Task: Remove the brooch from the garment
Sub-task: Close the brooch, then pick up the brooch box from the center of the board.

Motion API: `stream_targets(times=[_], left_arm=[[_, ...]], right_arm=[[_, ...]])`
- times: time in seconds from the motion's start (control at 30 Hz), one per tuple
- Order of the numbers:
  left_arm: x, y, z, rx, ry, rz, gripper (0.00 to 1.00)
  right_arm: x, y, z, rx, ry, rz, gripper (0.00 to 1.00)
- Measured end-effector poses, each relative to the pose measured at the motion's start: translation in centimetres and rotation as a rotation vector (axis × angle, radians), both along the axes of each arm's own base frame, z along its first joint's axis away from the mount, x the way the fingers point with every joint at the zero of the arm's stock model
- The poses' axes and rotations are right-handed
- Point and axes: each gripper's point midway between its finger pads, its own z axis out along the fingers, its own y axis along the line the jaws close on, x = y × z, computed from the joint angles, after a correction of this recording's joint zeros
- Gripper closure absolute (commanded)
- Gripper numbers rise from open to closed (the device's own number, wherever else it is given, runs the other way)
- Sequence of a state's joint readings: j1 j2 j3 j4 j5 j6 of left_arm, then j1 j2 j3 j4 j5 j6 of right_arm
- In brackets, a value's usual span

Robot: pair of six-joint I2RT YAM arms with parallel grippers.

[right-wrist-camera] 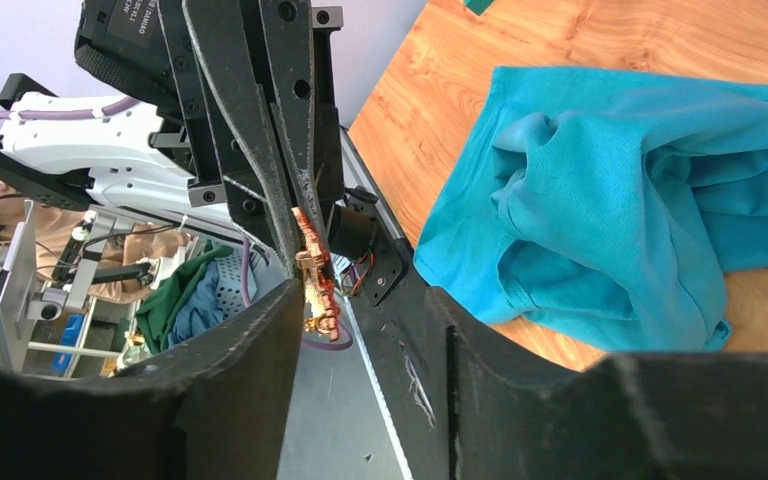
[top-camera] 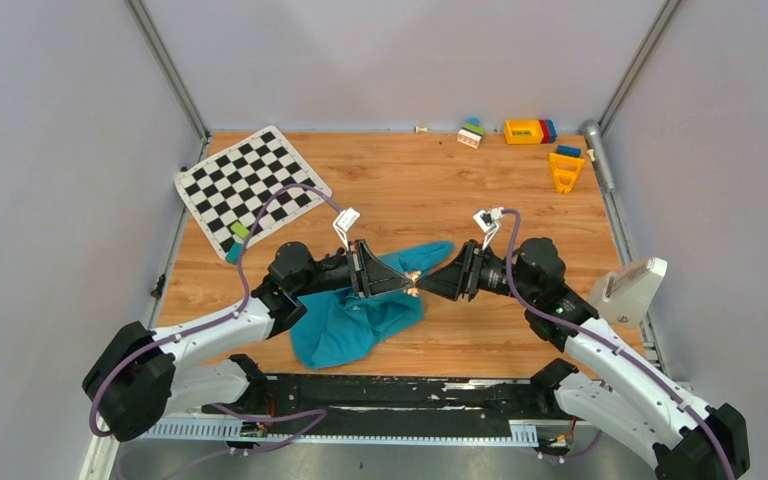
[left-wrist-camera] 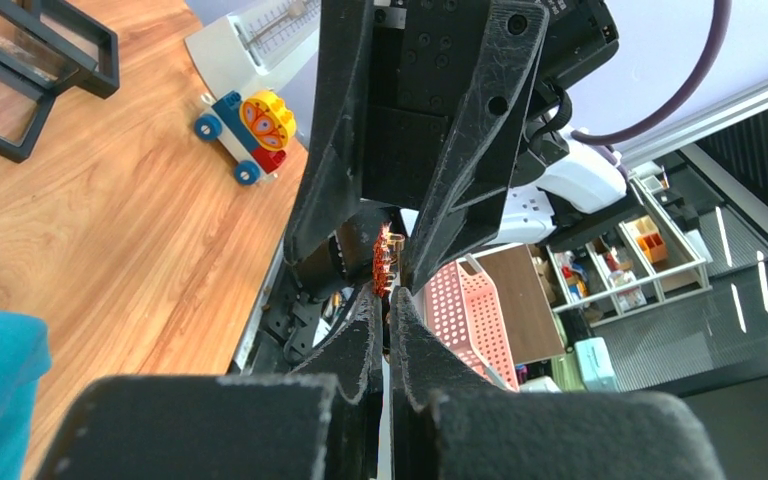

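Observation:
The brooch (top-camera: 416,281) is a small copper-orange piece held in the air between the two gripper tips. My left gripper (left-wrist-camera: 388,295) is shut on it, and the brooch (left-wrist-camera: 384,262) sticks out past its fingertips. My right gripper (right-wrist-camera: 360,300) faces it tip to tip, jaws open. The brooch (right-wrist-camera: 315,275) hangs between its fingers, close to the left finger (right-wrist-camera: 260,340). The teal-blue garment (top-camera: 360,320) lies crumpled on the table under my left gripper. In the right wrist view the garment (right-wrist-camera: 610,200) is apart from the brooch.
A black-and-white checkered mat (top-camera: 250,185) lies at the back left. Toy blocks (top-camera: 525,131) and an orange piece (top-camera: 565,170) sit at the back right. A white scale (top-camera: 628,288) stands at the right edge, with a toy car (left-wrist-camera: 245,130) near it.

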State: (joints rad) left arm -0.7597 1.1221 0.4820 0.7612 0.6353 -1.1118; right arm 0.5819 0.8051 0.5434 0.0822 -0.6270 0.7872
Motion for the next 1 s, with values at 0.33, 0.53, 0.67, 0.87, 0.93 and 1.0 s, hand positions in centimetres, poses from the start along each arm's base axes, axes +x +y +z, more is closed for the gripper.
stream_targets(times=[0.33, 0.53, 0.67, 0.87, 0.93, 1.0], left_arm=[[-0.4, 0.0, 0.2, -0.004, -0.006, -0.014, 1.0], [0.0, -0.1, -0.6, 0.034, -0.018, 0.0, 1.0], [1.3, -0.7, -1.8, 0.179, -0.063, 0.067, 1.0], [3.8, -2.0, -0.5, 0.403, -0.337, 0.195, 1.0], [5.2, -2.4, -0.8, 0.467, -0.465, 0.241, 1.0], [6.7, -2.5, -2.3, 0.552, -0.582, 0.279, 1.0]], right_arm=[[-0.3, -0.9, 0.6, 0.001, -0.035, -0.042, 0.32], [-0.1, -2.0, 0.5, -0.029, -0.046, -0.107, 0.24], [1.5, -3.3, -0.8, -0.121, 0.0, -0.233, 0.21], [4.6, -7.6, -2.7, -0.338, 0.053, -0.506, 0.21], [5.2, -9.3, -3.0, -0.389, 0.057, -0.584, 0.2], [5.7, -10.9, -3.2, -0.421, 0.059, -0.651, 0.2]])
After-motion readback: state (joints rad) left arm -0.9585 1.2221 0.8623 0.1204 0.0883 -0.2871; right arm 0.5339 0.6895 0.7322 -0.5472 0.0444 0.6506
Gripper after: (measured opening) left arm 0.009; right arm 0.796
